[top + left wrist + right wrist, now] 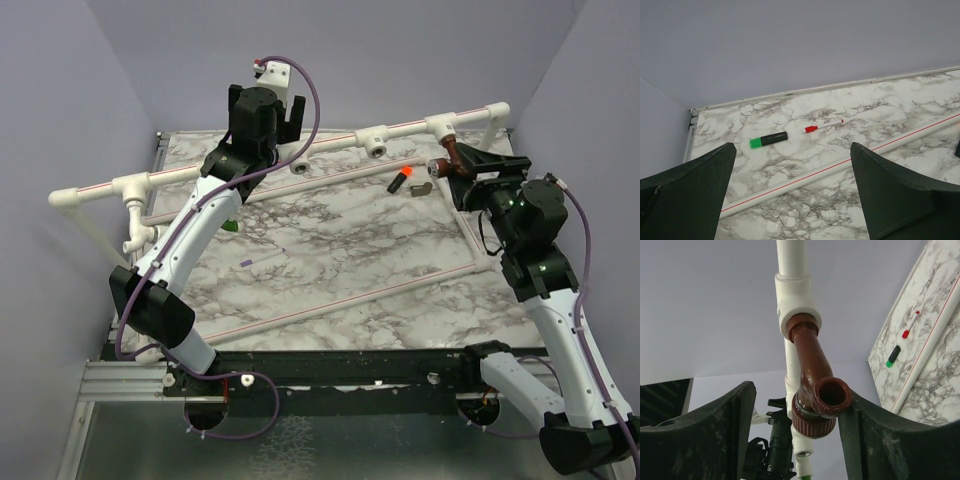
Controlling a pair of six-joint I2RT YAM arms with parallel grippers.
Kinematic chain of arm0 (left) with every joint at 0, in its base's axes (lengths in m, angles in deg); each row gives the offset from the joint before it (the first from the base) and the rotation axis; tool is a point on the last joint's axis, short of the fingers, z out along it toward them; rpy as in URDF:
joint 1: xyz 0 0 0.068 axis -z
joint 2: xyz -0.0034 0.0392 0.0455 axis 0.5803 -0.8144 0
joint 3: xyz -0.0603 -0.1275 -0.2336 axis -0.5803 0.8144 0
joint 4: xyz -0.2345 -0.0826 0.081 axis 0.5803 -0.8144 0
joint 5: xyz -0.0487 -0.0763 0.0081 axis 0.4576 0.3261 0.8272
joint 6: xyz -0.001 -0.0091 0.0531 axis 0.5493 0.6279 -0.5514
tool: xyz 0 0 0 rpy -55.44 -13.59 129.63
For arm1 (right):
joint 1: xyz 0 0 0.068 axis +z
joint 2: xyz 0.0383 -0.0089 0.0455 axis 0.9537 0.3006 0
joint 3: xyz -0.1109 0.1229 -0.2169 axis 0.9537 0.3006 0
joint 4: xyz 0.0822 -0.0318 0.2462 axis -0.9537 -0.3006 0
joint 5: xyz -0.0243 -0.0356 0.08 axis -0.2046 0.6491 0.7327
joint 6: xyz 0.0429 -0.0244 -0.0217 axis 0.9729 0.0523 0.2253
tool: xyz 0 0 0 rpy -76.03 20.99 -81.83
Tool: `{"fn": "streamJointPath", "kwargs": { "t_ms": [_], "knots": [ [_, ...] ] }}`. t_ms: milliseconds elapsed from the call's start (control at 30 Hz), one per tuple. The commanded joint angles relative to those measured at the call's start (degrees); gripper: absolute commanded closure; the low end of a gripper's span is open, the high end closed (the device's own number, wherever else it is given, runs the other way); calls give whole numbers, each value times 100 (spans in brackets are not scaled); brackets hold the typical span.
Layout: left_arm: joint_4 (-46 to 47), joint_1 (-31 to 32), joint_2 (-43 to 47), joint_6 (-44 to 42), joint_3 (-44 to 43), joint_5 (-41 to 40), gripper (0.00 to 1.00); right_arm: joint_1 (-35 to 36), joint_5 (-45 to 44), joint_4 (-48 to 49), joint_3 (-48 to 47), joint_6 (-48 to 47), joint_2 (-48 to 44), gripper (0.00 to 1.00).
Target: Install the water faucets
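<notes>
A dark reddish-brown faucet (451, 158) is seated in the rightmost white tee (440, 125) of the raised pipe rail. In the right wrist view the faucet (812, 365) hangs from the tee (795, 300). My right gripper (465, 176) is open around it (800, 390): the right finger touches its body and the left finger stands apart. A white faucet (136, 232) hangs from the left tee. A green piece (232, 226) shows partly under the left arm. My left gripper (274, 114) is open and empty, raised above the rail (792, 150).
Two middle tees (375, 142) have bare sockets. An orange-and-black cylinder (400, 182) and a grey-brown bent piece (422, 188) lie on the marble table. A green highlighter (768, 140), a red pen (823, 125) and thin white pipes (840, 165) lie on it too.
</notes>
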Motion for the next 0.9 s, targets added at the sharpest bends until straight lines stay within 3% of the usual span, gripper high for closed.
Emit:
{"fn": "streamJointPath", "kwargs": {
  "t_ms": [0,400,633,867],
  "knots": [
    [-308,32,-130,5,100,30,3,57,89,-326,-32,-498,-142,31],
    [-325,43,-232,12,43,47,3,54,-343,-1490,-555,-2930,-494,26],
    [-325,48,-241,12,60,46,3,51,-89,-1021,-636,-5524,-747,27],
    [-328,56,-249,-14,46,31,3,55,959,-766,-702,-8535,-771,25]
  ]
}}
